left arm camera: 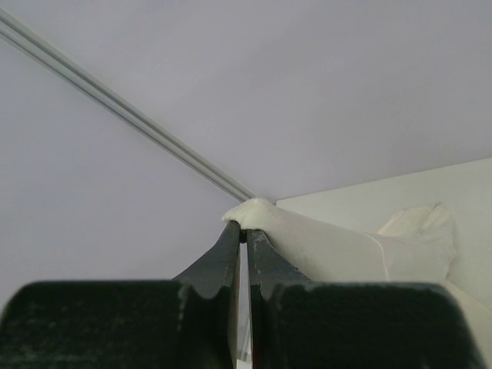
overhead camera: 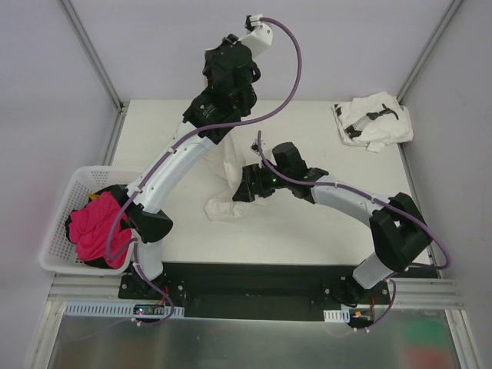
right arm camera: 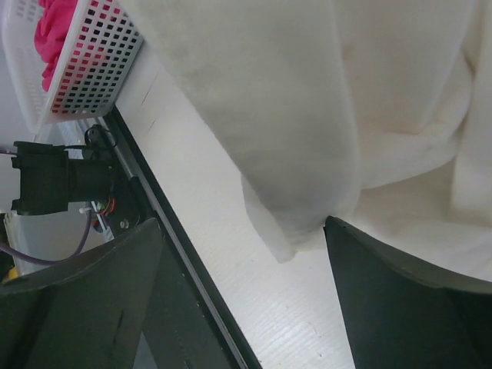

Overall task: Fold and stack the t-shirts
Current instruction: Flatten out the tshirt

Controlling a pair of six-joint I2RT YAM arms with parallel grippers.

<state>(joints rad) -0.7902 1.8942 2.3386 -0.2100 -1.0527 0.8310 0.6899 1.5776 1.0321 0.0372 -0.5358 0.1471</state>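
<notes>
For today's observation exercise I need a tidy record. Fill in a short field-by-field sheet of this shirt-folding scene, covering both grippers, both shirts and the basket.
left gripper: shut on the cream-white shirt, raised high above the table
cream-white shirt: hangs from that grip, lower end bunched on the table
right gripper: open, low beside the hanging cloth, holding nothing
printed shirt: folded, at the table's far right corner, apart from both arms
basket: white, at the table's left edge, holds pink cloth
stack: begun with the printed shirt
</notes>
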